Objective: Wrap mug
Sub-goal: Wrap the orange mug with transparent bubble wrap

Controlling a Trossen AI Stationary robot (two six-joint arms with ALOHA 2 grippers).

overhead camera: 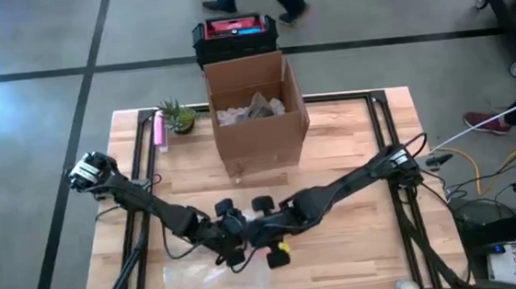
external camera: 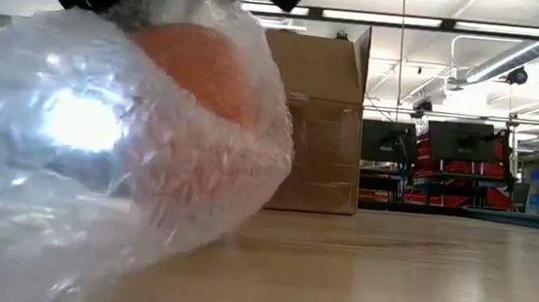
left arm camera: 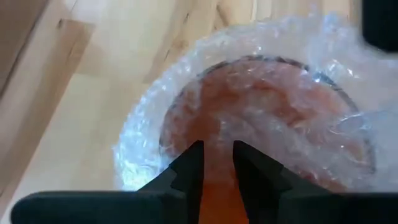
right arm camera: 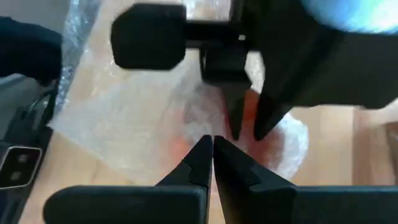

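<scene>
Both arms meet over the near middle of the table [overhead camera: 350,146]. The orange mug [left arm camera: 267,118] lies there inside clear bubble wrap [external camera: 83,154], which covers it all round and spreads onto the wood toward the near edge.

The left gripper [left arm camera: 217,163] is right at the mug's wrapped mouth, its fingers a narrow gap apart with wrap between them; whether they pinch the film I cannot tell. The right gripper [right arm camera: 212,155] is just beside it over the same bundle, its fingertips pressed together at the wrap.

Farther back stands an open cardboard box [overhead camera: 258,117] with crumpled wrap inside. To its left sit a small plant [overhead camera: 178,117] and a pink tube [overhead camera: 158,132].
</scene>
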